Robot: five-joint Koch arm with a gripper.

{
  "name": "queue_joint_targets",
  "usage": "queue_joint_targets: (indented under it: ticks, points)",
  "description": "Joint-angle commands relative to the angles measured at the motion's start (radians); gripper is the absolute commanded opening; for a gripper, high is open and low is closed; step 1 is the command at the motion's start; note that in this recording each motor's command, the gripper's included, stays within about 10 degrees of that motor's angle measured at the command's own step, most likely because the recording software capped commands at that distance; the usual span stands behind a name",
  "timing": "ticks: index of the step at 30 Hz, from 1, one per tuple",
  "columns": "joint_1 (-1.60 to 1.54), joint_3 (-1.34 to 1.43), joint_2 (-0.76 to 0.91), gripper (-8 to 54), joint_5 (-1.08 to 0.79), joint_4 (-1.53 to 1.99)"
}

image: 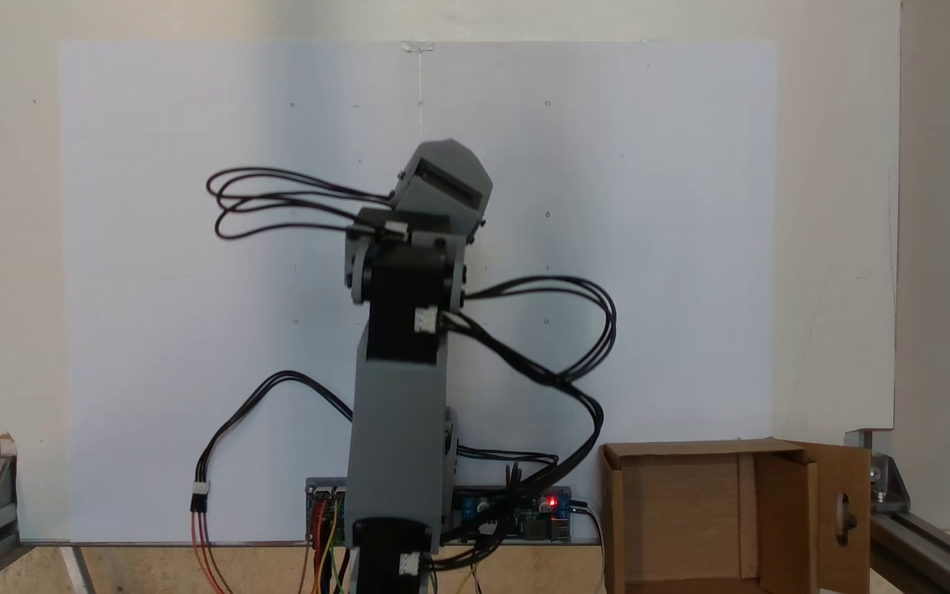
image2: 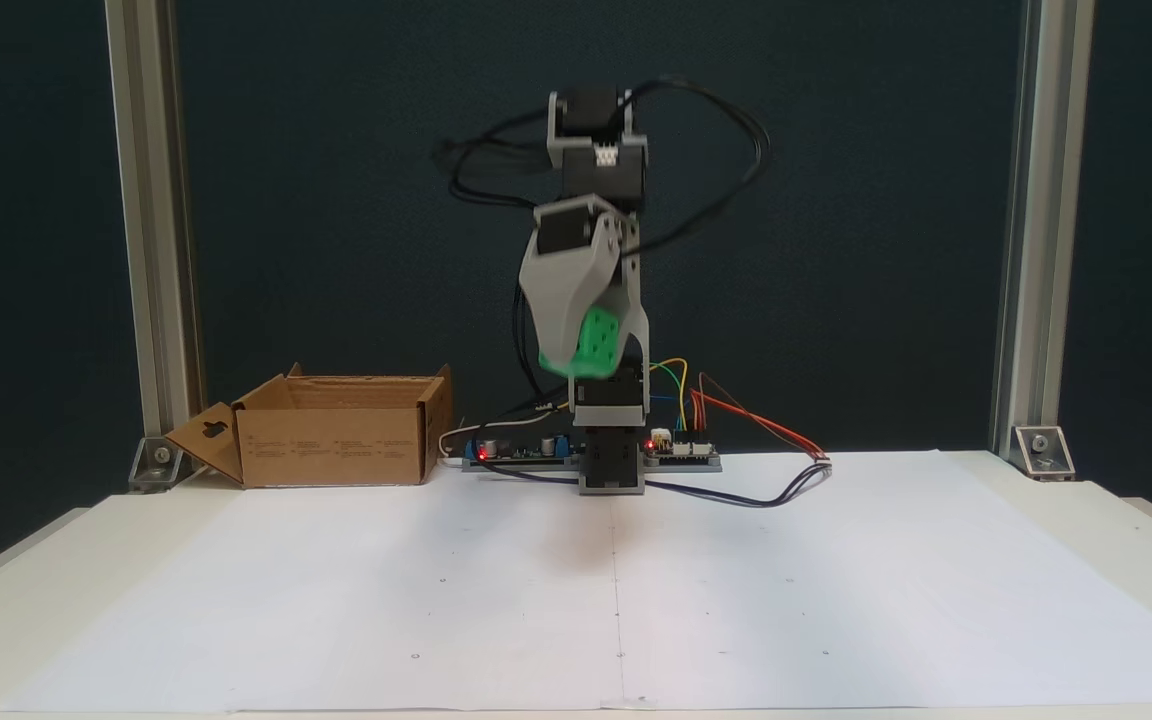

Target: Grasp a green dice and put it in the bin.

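The green dice hangs high above the white sheet, pinched between the grey fingers of my gripper, which is shut on it. From the camera behind the arm only the grey wrist housing shows, and the dice is hidden behind it. The bin, an open brown cardboard box with a keyhole cut-out in one flap, stands at the back left of the table in the front-facing view, well left of the gripper. In the view from behind, the bin sits at the lower right.
Circuit boards and loose cables lie around the arm's base. Aluminium frame posts stand at both rear corners. A white paper sheet covers the table in front of the arm.
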Motion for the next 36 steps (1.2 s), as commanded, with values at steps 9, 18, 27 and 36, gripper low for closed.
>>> queue_joint_targets:
  ticks: [9, 18, 27, 36]
  points:
    - [0.485, -0.025, 0.106, 11.5, -0.319, 0.149]
    - [1.057, -0.025, 0.104, 11.5, -0.675, 0.155]
    - [1.496, -0.025, 0.020, 11.4, -0.911, -0.021]
    - [1.700, -0.025, -0.210, 11.5, -1.003, -0.221]
